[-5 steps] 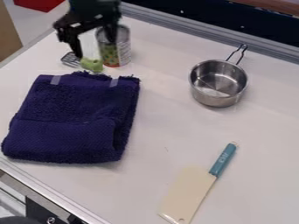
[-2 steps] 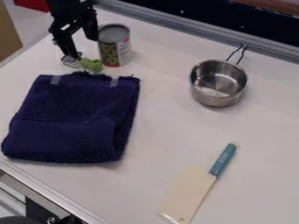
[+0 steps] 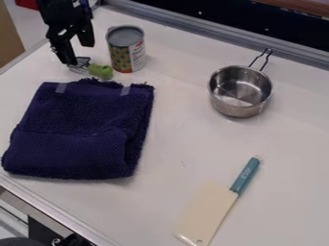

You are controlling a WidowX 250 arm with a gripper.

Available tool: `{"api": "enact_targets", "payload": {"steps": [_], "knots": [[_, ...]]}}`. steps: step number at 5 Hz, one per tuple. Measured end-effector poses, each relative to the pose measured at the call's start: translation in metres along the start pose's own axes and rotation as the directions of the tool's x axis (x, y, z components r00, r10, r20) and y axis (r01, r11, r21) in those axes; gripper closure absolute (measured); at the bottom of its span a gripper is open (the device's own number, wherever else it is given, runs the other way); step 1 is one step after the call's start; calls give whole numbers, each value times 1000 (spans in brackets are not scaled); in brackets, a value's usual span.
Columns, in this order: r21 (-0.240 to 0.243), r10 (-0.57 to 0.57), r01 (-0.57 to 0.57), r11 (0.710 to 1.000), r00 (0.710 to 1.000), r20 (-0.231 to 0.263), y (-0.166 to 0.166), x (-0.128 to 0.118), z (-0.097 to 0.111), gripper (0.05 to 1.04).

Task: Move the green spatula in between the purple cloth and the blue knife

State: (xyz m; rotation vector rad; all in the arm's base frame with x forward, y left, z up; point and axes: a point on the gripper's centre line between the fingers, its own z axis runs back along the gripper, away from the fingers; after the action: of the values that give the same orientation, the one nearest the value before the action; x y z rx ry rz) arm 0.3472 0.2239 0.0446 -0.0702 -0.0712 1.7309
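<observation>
The gripper (image 3: pixel 78 53) has shifted away from the can (image 3: pixel 126 50), to above the green spatula's (image 3: pixel 101 71) wire end; its fingers stand apart, empty; a grasp seems next.

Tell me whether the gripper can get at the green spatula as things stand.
Probably yes. The gripper hangs with parted fingers by the green spatula, and nothing visible covers its green part. The can and purple cloth sit close by, though, so room looks tight.
</observation>
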Motion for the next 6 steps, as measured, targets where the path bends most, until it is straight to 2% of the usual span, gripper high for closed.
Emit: {"api": "enact_targets", "payload": {"steps": [1,2,3,5,6], "knots": [[-7,23,-22,1000,1000,11,-1,7,-10,84],[-40,31,-30,999,999,17,-7,8,-14,84],[13,43,-43,999,999,-4,-8,8,-25,83],[-9,23,-23,1000,999,40,-7,10,-35,83],[-25,24,-22,999,998,61,-7,10,-40,133]]}}
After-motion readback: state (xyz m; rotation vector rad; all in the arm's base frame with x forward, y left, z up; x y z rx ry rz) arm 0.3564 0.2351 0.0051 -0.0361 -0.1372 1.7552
